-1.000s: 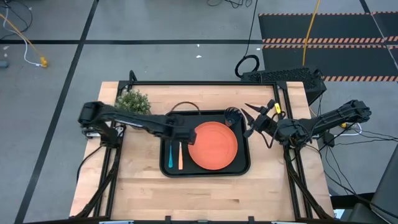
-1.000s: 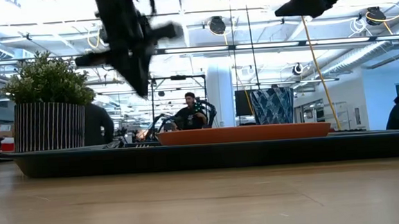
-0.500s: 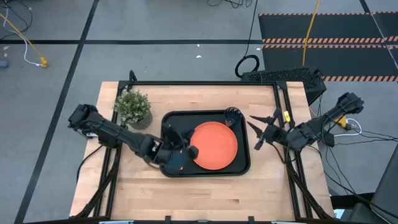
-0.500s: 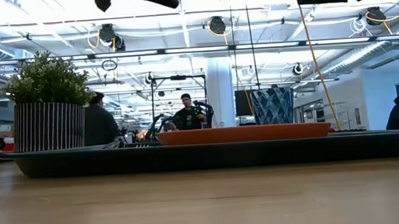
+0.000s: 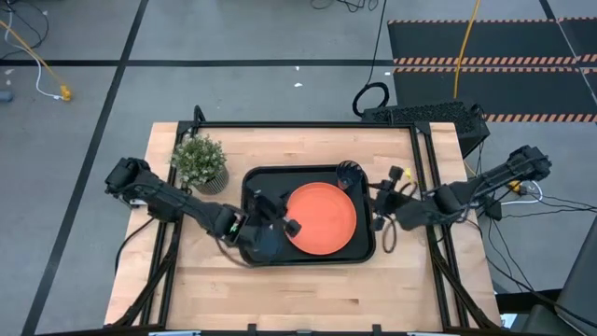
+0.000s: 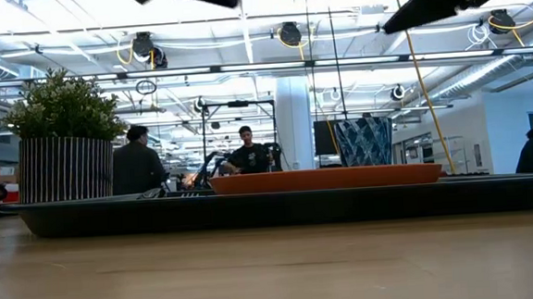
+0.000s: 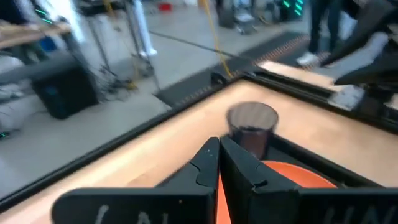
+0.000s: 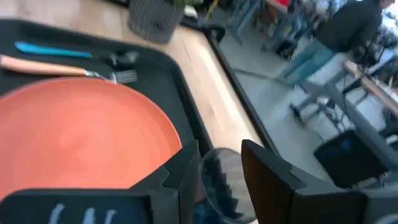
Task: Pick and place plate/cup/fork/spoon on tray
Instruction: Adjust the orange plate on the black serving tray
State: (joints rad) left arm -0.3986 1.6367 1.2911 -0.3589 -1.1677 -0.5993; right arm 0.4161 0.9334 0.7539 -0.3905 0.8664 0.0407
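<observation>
The black tray (image 5: 308, 257) lies mid-table. The orange plate (image 5: 322, 219) lies on its right half, and the dark grey cup (image 5: 348, 174) stands in its far right corner. The fork (image 8: 56, 65) and the blue-handled spoon (image 8: 46, 50) lie side by side on the tray's left part, hidden under my left arm in the high view. My left gripper (image 5: 291, 226) hovers shut over the plate's left edge and holds nothing. My right gripper (image 5: 377, 213) is open and empty beside the tray's right rim. The cup (image 8: 221, 183) shows between its fingers without touching them.
A potted green plant (image 5: 199, 161) in a striped pot stands on the table at the tray's far left. Black frame rails (image 5: 308, 125) run along the table's edges. Bare wood lies along the near edge (image 5: 308, 294). People sit in the room beyond the table (image 6: 248, 155).
My left gripper has risen from the tray's left part and turned; it now covers the fork and spoon in the high view. My right gripper has moved toward the near edge alongside the tray's right rim. Plate, cup, fork and spoon stay in place.
</observation>
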